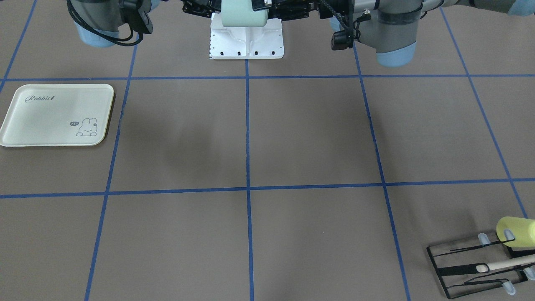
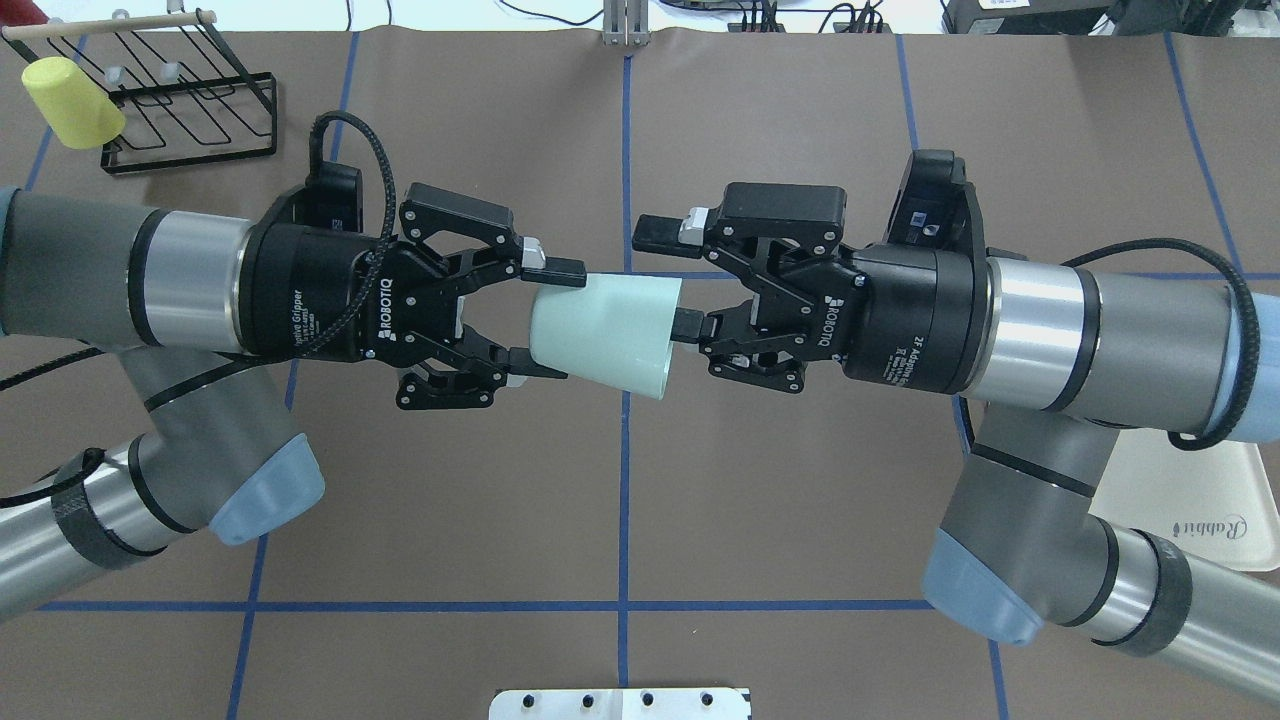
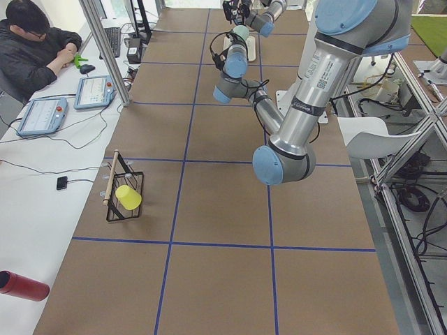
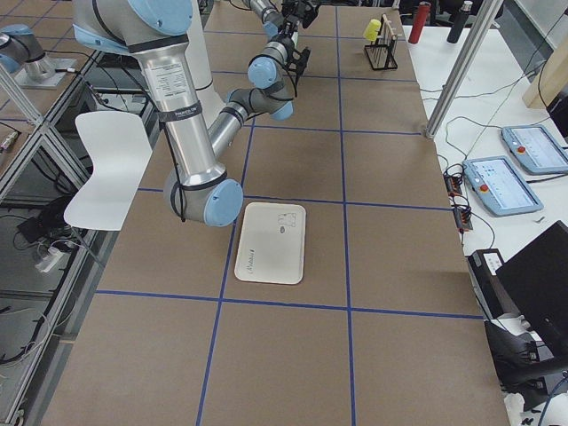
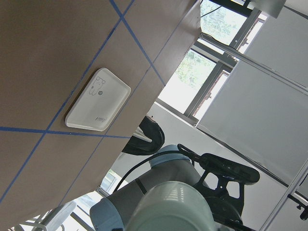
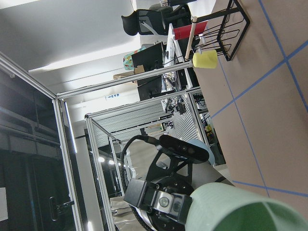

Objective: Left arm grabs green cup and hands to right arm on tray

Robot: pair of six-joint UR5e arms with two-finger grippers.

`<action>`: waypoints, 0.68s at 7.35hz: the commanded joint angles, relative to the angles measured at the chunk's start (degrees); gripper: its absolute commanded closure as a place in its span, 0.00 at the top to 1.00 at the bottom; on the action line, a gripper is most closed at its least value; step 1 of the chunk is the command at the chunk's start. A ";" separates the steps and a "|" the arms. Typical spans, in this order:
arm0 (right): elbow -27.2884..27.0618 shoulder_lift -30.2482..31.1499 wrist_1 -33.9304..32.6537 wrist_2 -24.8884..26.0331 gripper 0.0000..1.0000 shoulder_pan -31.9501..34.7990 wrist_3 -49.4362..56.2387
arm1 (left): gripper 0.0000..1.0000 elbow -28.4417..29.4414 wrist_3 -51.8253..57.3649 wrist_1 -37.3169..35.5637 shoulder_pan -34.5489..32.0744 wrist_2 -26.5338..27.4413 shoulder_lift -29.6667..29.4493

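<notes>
The pale mint-green cup (image 2: pixel 605 335) lies sideways in the air between my two grippers above the table's middle, its mouth toward the right arm. My left gripper (image 2: pixel 553 321) is shut on the cup's narrow base end. My right gripper (image 2: pixel 670 279) is open at the cup's rim, with one finger (image 2: pixel 688 322) at the mouth and the other (image 2: pixel 655 236) apart above the cup. The cup also shows in the front view (image 1: pixel 239 14) and in both wrist views (image 5: pixel 168 207) (image 6: pixel 240 211). The cream tray (image 1: pixel 54 113) lies flat and bare on the right arm's side, partly under the right arm overhead (image 2: pixel 1190 500).
A black wire rack (image 2: pixel 190 110) stands at the far left corner with a yellow-green cup (image 2: pixel 70 90) on it and a wooden rod on top. The white base plate (image 1: pixel 246 39) is at the robot's edge. A person sits at a side desk (image 3: pixel 35 42).
</notes>
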State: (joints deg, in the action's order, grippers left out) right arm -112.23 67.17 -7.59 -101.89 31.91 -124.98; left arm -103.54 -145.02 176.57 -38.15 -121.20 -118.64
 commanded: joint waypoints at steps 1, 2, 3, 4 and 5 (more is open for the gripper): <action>-0.01 0.16 -0.14 -0.07 0.41 0.08 0.00 | 0.00 0.09 0.00 0.00 0.00 0.00 -0.01; -0.01 0.16 -0.14 -0.07 0.29 0.08 0.00 | 0.00 0.00 0.00 0.00 0.00 0.00 -0.01; -0.01 0.33 -0.14 -0.07 0.28 0.08 0.00 | 0.00 0.00 0.00 0.00 0.00 0.00 -0.01; -0.01 0.51 -0.23 -0.07 0.08 0.08 0.18 | 0.00 0.09 0.09 0.00 0.00 0.00 -0.01; -0.01 0.68 -0.23 -0.33 0.00 0.34 0.18 | 0.96 0.09 0.61 0.26 0.09 0.35 -0.45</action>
State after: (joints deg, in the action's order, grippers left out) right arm -112.23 67.64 -7.80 -102.01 32.05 -124.86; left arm -103.49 -144.85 176.63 -38.13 -121.13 -118.75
